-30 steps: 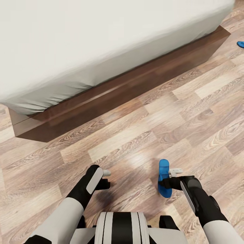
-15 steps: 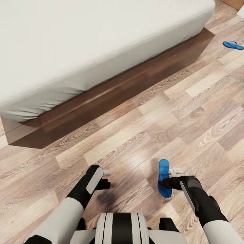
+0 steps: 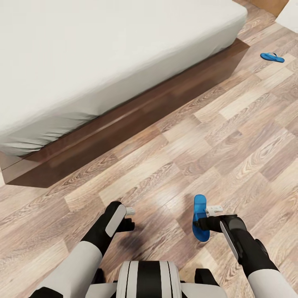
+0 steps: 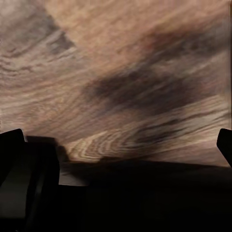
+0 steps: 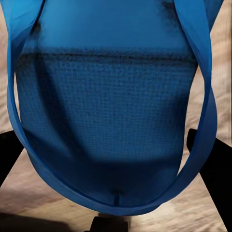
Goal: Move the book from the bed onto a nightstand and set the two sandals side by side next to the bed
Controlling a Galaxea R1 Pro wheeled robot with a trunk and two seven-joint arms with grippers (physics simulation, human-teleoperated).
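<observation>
My right gripper (image 3: 206, 217) is shut on one blue sandal (image 3: 200, 217) and holds it just above the wood floor at my front right. The right wrist view looks close onto that sandal's sole and strap (image 5: 111, 106), with dark fingers (image 5: 211, 159) at its sides. The other sandal (image 3: 272, 57) lies flat on the floor far off to the right, beyond the bed's corner. The bed (image 3: 136, 103), with an off-white mattress on a dark brown frame, spans the upper left. My left gripper (image 3: 131, 218) hangs open over bare floor (image 4: 125, 87). The book and the nightstand are out of view.
Brown wood-plank floor (image 3: 215, 136) stretches between me and the bed's side and on toward the far sandal. A piece of light brown wood (image 3: 269, 5) and a white wall (image 3: 290, 17) stand at the far right corner.
The camera has moved: the bed and the far sandal have slid left in the picture, and more floor shows at the right. Both arms keep their pose, with the sandal still held.
</observation>
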